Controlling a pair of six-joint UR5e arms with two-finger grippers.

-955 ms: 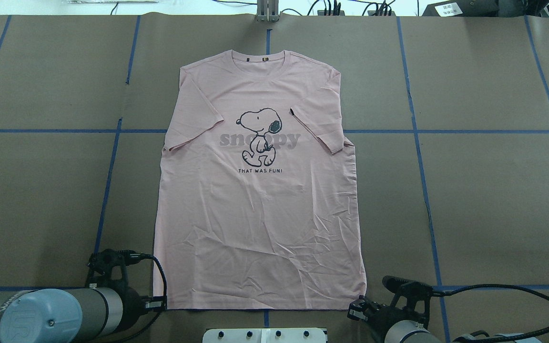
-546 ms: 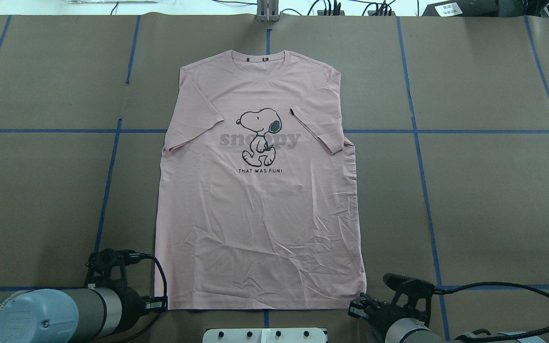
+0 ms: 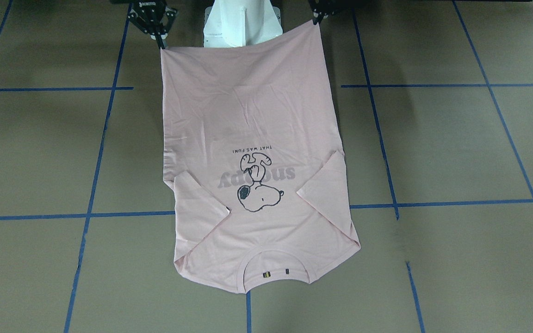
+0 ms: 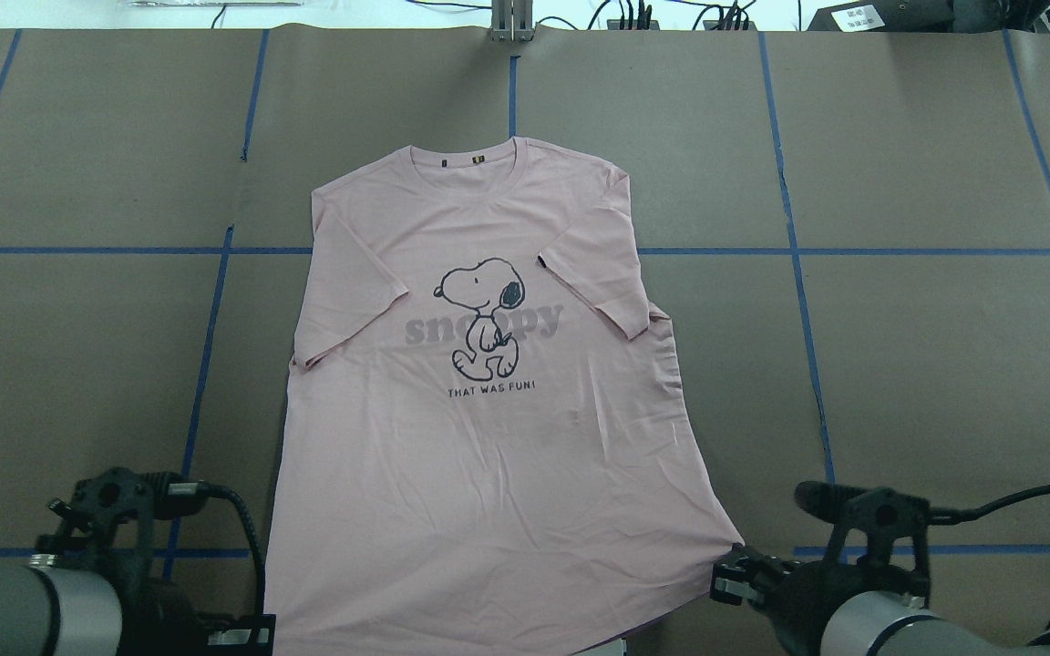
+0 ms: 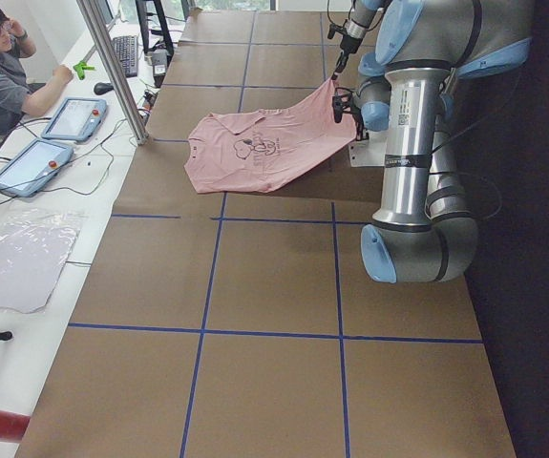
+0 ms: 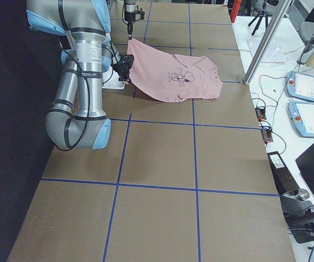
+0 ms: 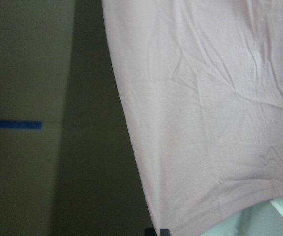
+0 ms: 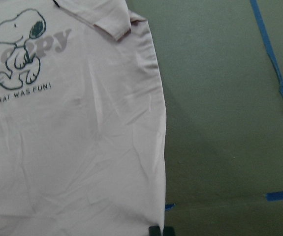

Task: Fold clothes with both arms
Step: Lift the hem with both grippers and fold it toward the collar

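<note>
Both arms are up with the T-shirt [image 4: 488,437] hanging between them. The left gripper [image 3: 315,21] and right gripper [image 3: 160,45] each have their jaws pinched down on one corner of the hem [image 3: 243,44]. The near end of the shirt is lifted off the table [image 4: 899,364]. The far end, with the collar [image 4: 475,159], lies on the paper, print up, both sleeves [image 4: 593,273] tucked in over the front.

Risks from here:
- Each grip takes only the tip of a corner. A pull that puts more tension across the hem could slide the cloth out of one pinch.
- The cloth looks skewed (its right corner flares wider in the overhead view). If the arms carry forward unevenly, I'd expect a crooked fold.
- The tucked sleeves lie loose. Dragging or a quick swing could flip them open.
- The hem hangs right at the white pedestal [image 3: 241,21] and could catch on it.

Against a second ago: the shirt then lay flat, collar close to the table's far edge, grippers low at the hem corners. The whole garment has since slid nearer, the hem has risen and spread, and both grippers have moved up and outward.
</note>
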